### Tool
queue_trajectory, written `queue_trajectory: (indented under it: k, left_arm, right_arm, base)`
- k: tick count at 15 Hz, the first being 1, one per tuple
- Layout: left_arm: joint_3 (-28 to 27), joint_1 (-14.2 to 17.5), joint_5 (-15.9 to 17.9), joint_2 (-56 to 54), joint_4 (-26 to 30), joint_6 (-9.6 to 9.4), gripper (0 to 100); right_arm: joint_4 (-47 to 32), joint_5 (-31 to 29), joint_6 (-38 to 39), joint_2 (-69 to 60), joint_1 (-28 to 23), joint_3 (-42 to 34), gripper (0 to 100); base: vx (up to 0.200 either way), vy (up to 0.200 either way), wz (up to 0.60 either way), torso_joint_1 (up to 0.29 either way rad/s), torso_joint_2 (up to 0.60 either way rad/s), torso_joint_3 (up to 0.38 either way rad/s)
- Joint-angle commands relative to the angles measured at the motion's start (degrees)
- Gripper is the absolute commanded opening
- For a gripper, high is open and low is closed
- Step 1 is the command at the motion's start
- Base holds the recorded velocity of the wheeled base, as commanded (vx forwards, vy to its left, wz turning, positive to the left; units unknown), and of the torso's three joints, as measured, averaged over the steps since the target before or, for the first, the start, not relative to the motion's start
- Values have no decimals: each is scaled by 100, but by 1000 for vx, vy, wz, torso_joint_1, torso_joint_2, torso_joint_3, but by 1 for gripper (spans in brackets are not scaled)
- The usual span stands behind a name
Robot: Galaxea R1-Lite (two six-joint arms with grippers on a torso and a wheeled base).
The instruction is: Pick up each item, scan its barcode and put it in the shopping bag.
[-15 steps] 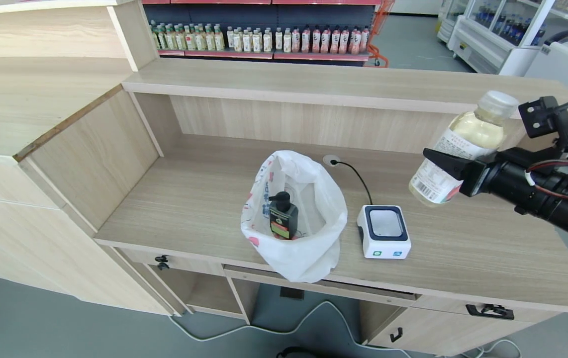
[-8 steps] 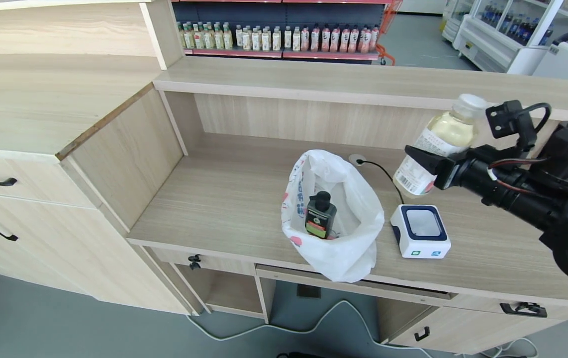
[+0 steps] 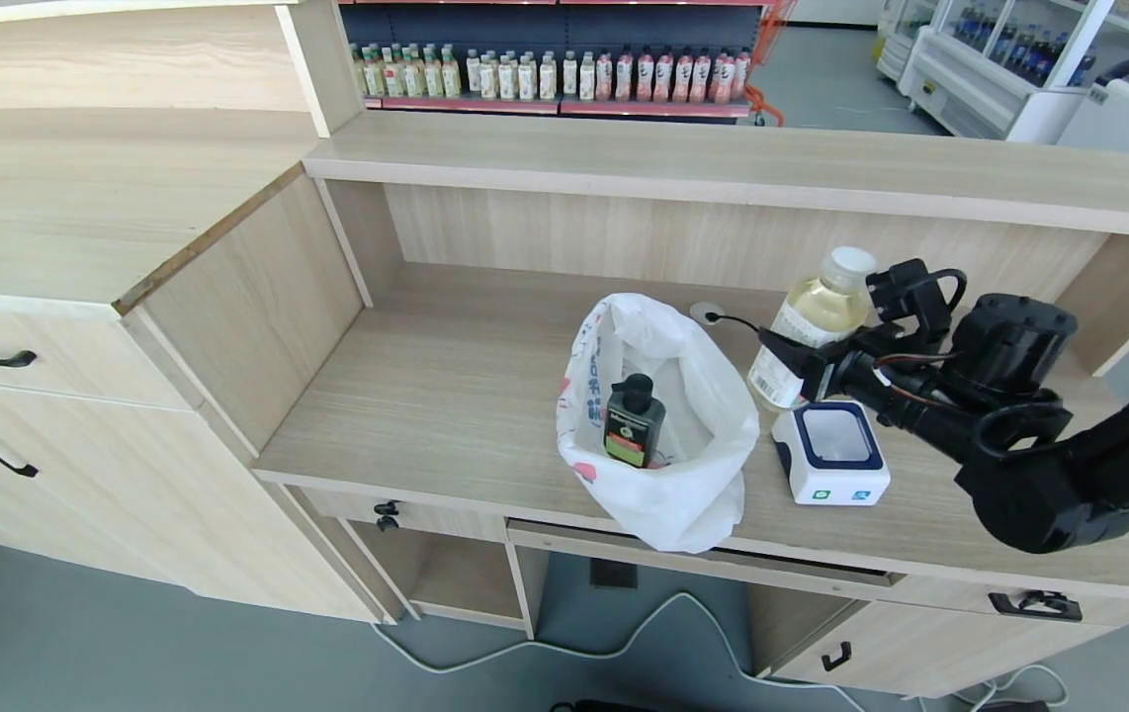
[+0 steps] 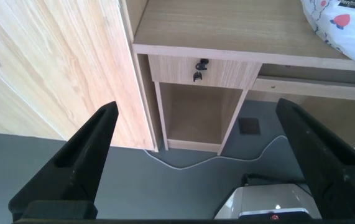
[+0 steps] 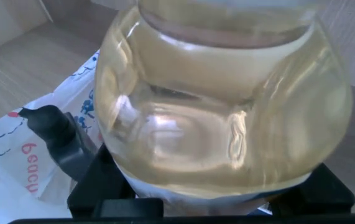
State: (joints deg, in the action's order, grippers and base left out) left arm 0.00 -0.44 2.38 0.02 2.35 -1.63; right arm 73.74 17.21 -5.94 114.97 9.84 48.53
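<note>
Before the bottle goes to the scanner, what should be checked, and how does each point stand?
1. Bottle held in right gripper: ok.
2. Barcode turned toward scanner: cannot tell.
3. Scanner window uncovered: ok.
4. Bag open and upright: ok.
5. Room in bag beside dark bottle: ok.
6. Left gripper open, away from bag: ok.

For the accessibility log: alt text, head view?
The right gripper holds a pale drink bottle close to the barcode scanner on a wooden counter; beside the scanner, a white shopping bag holds a dark pump bottle.
</note>
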Motion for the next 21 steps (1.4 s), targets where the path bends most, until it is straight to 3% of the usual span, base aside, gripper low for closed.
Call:
queue_trajectory:
  k: [1,8,13,21]
  left_arm:
    - [0,-9,0,-2,2,-4,100]
    - [0,-9,0,-2,2,5,100]
    - [0,-9,0,-2,2,5,100]
    - [0,-9,0,-2,2,-4,100]
  right_arm:
    - [185,19,-4,412,106,78,0]
    - [747,450,-145,1010,212,341,0]
    - [826,485,-294,1432,220,658,0]
    - [826,1047,-285,1739,255,965,0]
  base:
    - [0,0,0,0,0,0]
    - [0,0,0,0,0,0]
    - [0,0,0,0,0,0]
    - [0,0,0,0,0,0]
